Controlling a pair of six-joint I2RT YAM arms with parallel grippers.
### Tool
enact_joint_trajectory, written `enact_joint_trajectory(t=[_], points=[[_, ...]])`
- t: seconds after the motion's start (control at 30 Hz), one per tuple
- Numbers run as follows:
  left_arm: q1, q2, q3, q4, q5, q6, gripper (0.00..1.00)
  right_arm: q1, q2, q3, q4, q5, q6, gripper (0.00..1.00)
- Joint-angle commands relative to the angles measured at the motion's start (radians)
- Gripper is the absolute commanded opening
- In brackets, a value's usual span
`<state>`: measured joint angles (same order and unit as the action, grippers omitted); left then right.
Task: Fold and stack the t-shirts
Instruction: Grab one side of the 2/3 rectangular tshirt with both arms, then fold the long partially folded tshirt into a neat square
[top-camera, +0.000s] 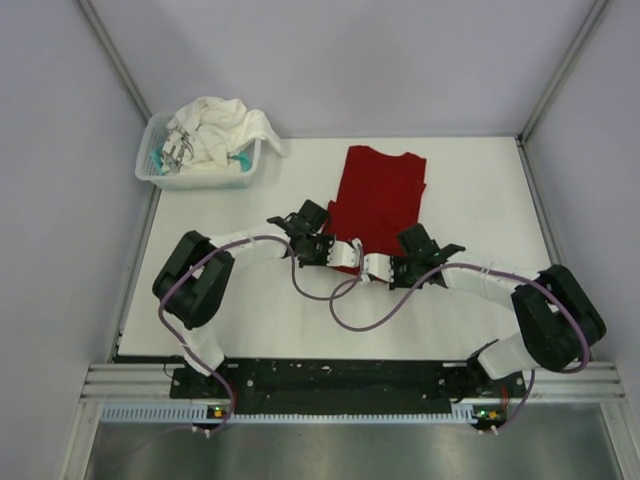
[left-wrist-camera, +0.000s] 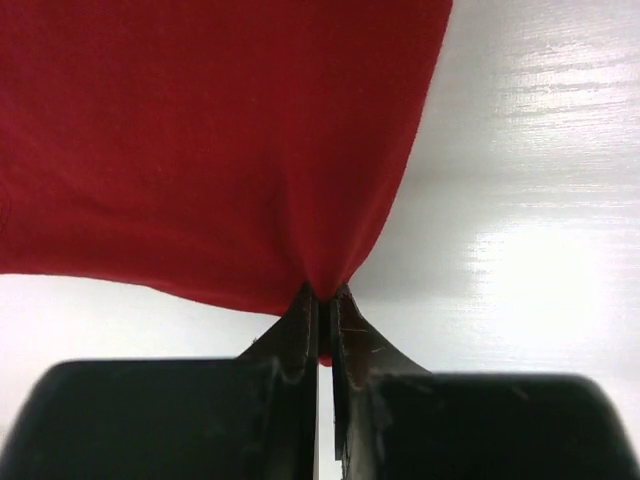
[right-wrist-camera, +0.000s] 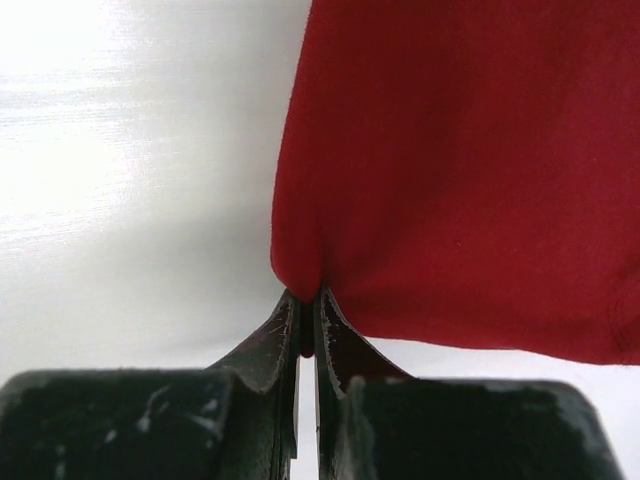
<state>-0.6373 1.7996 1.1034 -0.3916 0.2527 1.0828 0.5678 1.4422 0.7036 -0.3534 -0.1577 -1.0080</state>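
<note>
A deep red t-shirt (top-camera: 378, 195) lies on the white table (top-camera: 230, 300), narrowed lengthwise with its collar at the far end. My left gripper (top-camera: 343, 258) is shut on the shirt's near left corner, pinching a small bunch of red cloth (left-wrist-camera: 220, 150) between its fingertips (left-wrist-camera: 325, 298). My right gripper (top-camera: 378, 266) is shut on the near right corner of the red cloth (right-wrist-camera: 470, 170), pinched at its tips (right-wrist-camera: 305, 298). The two grippers sit close together at the shirt's near edge. A white t-shirt (top-camera: 215, 130) lies crumpled in the basket at the back left.
A small white slatted basket (top-camera: 195, 180) stands at the table's back left corner, with the white shirt spilling over its rim. Pale walls and metal frame rails enclose the table. Purple cables loop from both arms over the near part of the table.
</note>
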Motion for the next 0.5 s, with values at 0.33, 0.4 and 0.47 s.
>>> enact_joint_trajectory(t=[0.33, 0.4, 0.47], points=[[-0.033, -0.304, 0.026, -0.459, 0.091, -0.049, 0.00, 0.220, -0.330, 0.108, -0.508, -0.051, 0.114, 0.00], [-0.041, -0.388, -0.014, -0.548, 0.144, -0.002, 0.00, 0.268, -0.379, 0.134, -0.596, -0.081, 0.144, 0.00], [-0.050, -0.466, -0.030, -0.630, 0.174, 0.011, 0.00, 0.328, -0.423, 0.160, -0.659, -0.103, 0.183, 0.00]])
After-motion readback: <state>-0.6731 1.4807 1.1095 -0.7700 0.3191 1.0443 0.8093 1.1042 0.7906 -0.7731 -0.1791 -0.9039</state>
